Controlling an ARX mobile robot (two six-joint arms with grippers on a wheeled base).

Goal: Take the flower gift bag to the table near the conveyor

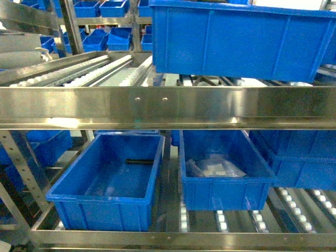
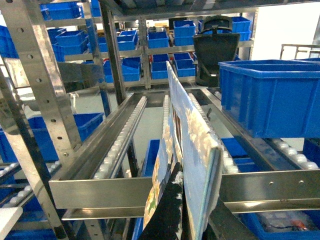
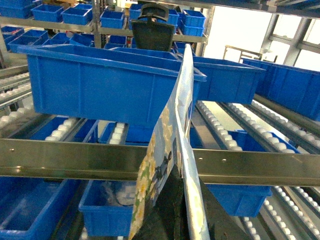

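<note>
Blue bin [image 1: 223,173] holds clear packets; neighbouring bin [image 1: 107,181] one dark item.

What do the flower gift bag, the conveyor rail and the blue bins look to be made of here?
Flower gift bag: looks like glossy coated paper or card, with a printed floral face that keeps a stiff, flat panel and a sharp edge.
Conveyor rail: brushed stainless steel, judging by its mirror-like sheen and rivets, with white rollers that are probably plastic.
Blue bins: moulded plastic, uniform colour, ribbed walls, rolled rims.

Blue bins [image 1: 107,181] on steel rack shelves [image 1: 168,107]; one holds plastic packets [image 1: 212,169].
</note>
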